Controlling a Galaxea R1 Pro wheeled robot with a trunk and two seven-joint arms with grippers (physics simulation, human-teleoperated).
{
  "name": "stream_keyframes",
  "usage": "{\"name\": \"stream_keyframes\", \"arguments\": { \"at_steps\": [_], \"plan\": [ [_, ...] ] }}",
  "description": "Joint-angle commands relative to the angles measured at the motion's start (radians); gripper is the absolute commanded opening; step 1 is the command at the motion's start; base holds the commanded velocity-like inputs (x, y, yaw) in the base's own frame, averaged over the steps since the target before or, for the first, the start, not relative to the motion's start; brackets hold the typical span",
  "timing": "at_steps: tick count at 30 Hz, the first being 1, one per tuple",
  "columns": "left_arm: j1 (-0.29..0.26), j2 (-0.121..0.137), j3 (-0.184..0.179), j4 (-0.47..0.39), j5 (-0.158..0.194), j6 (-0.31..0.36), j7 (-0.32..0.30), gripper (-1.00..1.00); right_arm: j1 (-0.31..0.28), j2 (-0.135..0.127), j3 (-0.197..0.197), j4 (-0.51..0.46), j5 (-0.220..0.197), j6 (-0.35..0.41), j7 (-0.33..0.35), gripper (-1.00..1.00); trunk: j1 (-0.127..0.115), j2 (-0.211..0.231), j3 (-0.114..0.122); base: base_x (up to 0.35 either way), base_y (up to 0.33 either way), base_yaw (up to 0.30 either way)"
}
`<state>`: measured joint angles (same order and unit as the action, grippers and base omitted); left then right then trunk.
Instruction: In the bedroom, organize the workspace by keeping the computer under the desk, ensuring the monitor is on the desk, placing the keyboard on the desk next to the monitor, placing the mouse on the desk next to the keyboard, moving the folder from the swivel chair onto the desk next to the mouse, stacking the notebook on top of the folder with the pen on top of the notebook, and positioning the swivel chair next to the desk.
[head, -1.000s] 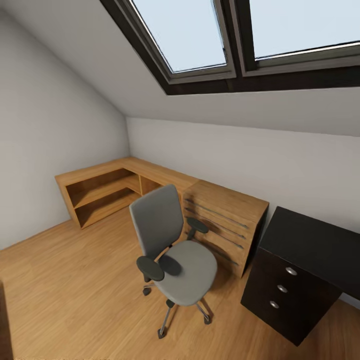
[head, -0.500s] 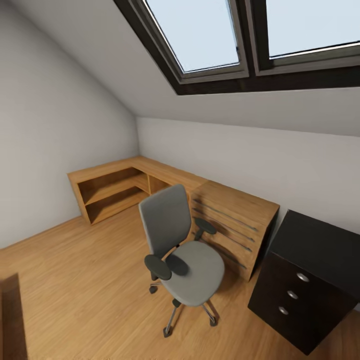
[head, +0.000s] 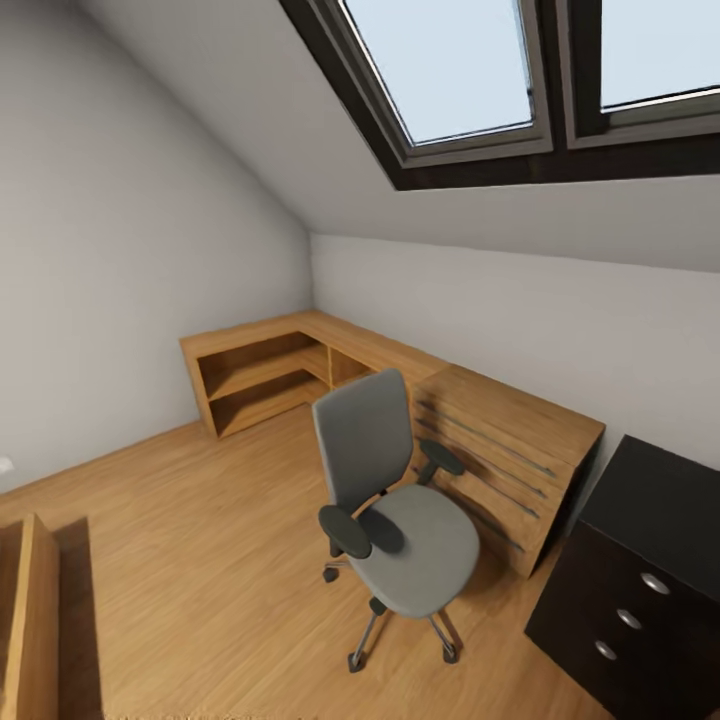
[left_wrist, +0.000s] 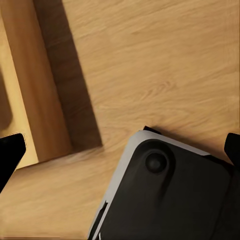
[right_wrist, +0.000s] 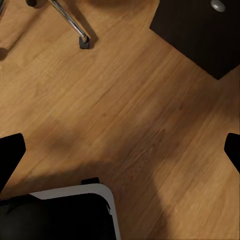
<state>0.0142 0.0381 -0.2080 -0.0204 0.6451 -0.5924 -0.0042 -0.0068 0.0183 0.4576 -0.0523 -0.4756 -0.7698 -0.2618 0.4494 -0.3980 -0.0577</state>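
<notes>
A low L-shaped wooden shelf unit (head: 262, 372) fills the far corner beneath the sloped white ceiling. A slatted-front wooden cabinet (head: 520, 460) adjoins it, with a black three-knob drawer cabinet (head: 640, 590) just beside. Two dark-framed skylights (head: 470, 90) sit above the wood-plank floor (head: 200, 560).

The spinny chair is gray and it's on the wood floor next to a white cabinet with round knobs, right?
Nearly. The cabinet with the round knobs is black, not white, as the head view shows. The rest is right: the gray swivel chair stands on the wood floor, with that cabinet beside it.
</notes>
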Motion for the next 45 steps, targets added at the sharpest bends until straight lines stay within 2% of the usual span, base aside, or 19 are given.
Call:
{"name": "stream_keyframes", "arguments": {
  "at_steps": [1, 20, 22, 24, 25, 27, 28, 29, 31, 33, 36, 41, 43, 45],
  "plan": [
    [0.001, 0.000, -0.009, -0.002, 0.010, -0.001, 0.000, 1.00, 0.000, 0.000, 0.009, 0.000, -0.005, -0.002, -0.006, 1.00, 0.001, -0.002, -0.002, 0.000, 0.000, 0.236],
    [0.000, -0.003, -0.015, -0.014, 0.004, -0.002, 0.000, 1.00, -0.004, 0.000, 0.009, -0.001, -0.005, -0.002, -0.009, 1.00, 0.001, -0.002, -0.002, 0.000, 0.000, 0.238],
    [0.000, -0.008, -0.018, -0.123, -0.004, 0.006, -0.001, 1.00, -0.015, 0.001, 0.009, -0.015, -0.005, -0.002, -0.012, 1.00, 0.001, -0.002, -0.002, 0.000, 0.000, 0.258],
    [0.001, -0.007, -0.019, -0.165, -0.004, 0.016, 0.000, 1.00, -0.019, 0.001, 0.008, -0.041, -0.005, -0.002, -0.012, 1.00, 0.001, -0.002, -0.002, 0.000, 0.000, 0.261],
    [0.002, -0.005, -0.020, -0.227, -0.004, 0.064, 0.006, 1.00, -0.023, 0.000, 0.009, -0.098, -0.005, -0.002, -0.011, 1.00, 0.001, -0.002, -0.002, 0.000, 0.000, 0.262],
    [0.001, -0.004, -0.020, -0.266, -0.004, 0.122, 0.023, 1.00, -0.026, -0.001, 0.009, -0.137, -0.005, -0.002, -0.011, 1.00, 0.001, -0.002, -0.002, 0.000, 0.000, 0.262],
    [-0.004, -0.004, -0.020, -0.306, -0.005, 0.194, 0.056, 1.00, -0.034, -0.003, 0.009, -0.168, -0.005, -0.002, -0.011, 1.00, 0.001, -0.002, -0.002, 0.000, 0.000, 0.263],
    [-0.009, -0.003, -0.020, -0.328, -0.006, 0.233, 0.078, 1.00, -0.042, -0.004, 0.009, -0.179, -0.005, -0.001, -0.011, 1.00, 0.001, -0.002, -0.003, 0.000, 0.000, 0.263],
    [-0.042, -0.006, -0.020, -0.482, -0.022, 0.425, 0.217, 1.00, -0.152, -0.009, 0.009, -0.171, -0.005, 0.028, -0.012, 1.00, 0.001, -0.002, -0.004, 0.000, 0.000, 0.266],
    [-0.056, -0.010, -0.019, -0.550, -0.029, 0.505, 0.275, 1.00, -0.217, -0.011, 0.009, -0.152, -0.006, 0.046, -0.012, 1.00, 0.001, -0.002, -0.004, 0.000, 0.000, 0.272],
    [-0.068, -0.027, -0.018, -0.590, -0.028, 0.566, 0.323, 1.00, -0.275, -0.020, 0.007, -0.129, -0.009, 0.059, -0.013, 1.00, 0.001, -0.002, -0.004, 0.000, 0.000, 0.276],
    [-0.070, -0.031, -0.017, -0.542, -0.028, 0.576, 0.332, 1.00, -0.287, -0.027, 0.005, -0.117, -0.013, 0.057, -0.013, 1.00, 0.001, -0.002, -0.004, 0.000, 0.000, 0.278],
    [-0.071, -0.009, -0.016, -0.521, -0.032, 0.565, 0.334, 1.00, -0.290, -0.029, 0.002, -0.095, -0.018, 0.054, -0.014, 1.00, 0.001, -0.002, -0.004, 0.000, 0.000, 0.279],
    [-0.071, -0.001, -0.016, -0.517, -0.033, 0.551, 0.334, 1.00, -0.290, -0.028, 0.002, -0.092, -0.019, 0.055, -0.014, 1.00, 0.001, -0.002, -0.004, 0.000, 0.000, 0.279]
  ]
}}
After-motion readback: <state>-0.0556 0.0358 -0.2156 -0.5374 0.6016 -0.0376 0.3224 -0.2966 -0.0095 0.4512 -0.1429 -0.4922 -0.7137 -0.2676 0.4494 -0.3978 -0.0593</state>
